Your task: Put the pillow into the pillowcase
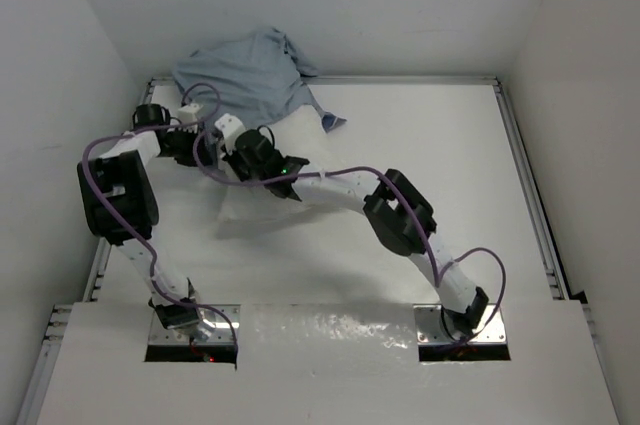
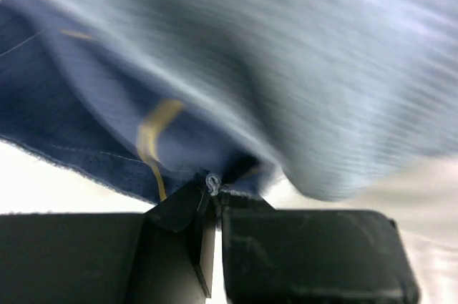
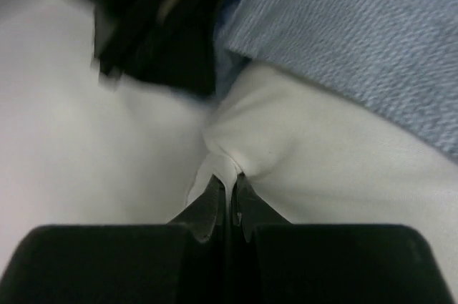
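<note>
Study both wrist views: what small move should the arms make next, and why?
Probably ease the right gripper, shut on a pinch of the pillow, slightly deeper toward the pillowcase, while the left gripper, shut on the blue hem, holds it. White pillow fabric shows outside the blue cloth's edge.

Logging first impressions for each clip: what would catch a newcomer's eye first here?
The grey-blue pillowcase stands out, heaped in the far left corner of the white table. Up close, the left claw pinches its navy hem, while the right claw pinches a fold of the white pillow.
</note>
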